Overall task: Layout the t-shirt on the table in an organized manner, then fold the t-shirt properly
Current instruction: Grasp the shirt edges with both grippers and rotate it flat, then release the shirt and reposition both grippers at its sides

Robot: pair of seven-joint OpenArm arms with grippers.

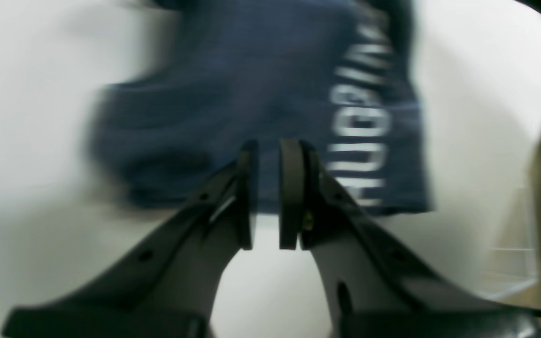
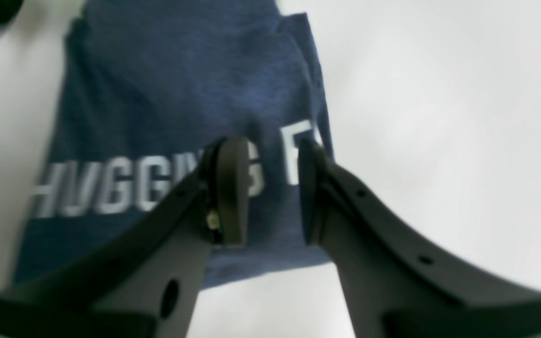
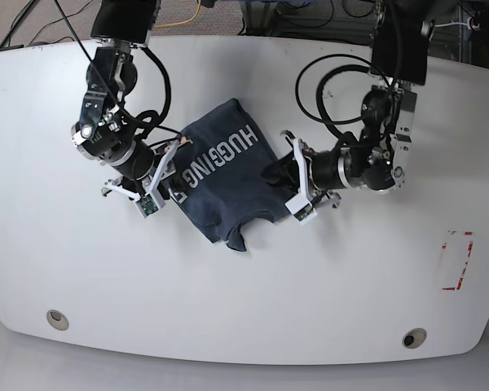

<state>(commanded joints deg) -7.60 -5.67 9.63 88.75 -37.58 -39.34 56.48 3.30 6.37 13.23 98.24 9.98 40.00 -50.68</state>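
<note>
The dark slate-blue t-shirt point(image 3: 224, 183) lies bunched and partly folded in the middle of the white table point(image 3: 350, 269), white lettering facing up. My left gripper point(image 3: 273, 173) is at the shirt's right edge. In the left wrist view my left gripper point(image 1: 266, 197) has its jaws a narrow gap apart with nothing between them, just over the near edge of the shirt point(image 1: 251, 84). My right gripper point(image 3: 171, 169) is at the shirt's left edge. In the right wrist view my right gripper point(image 2: 270, 188) is open and empty, above the lettering on the shirt point(image 2: 181, 84).
A red-taped rectangle point(image 3: 455, 261) is at the table's right. Two grey grommets point(image 3: 57, 318) point(image 3: 413, 337) sit near the front edge. Cables hang behind the table's back edge. The left wrist view is motion-blurred.
</note>
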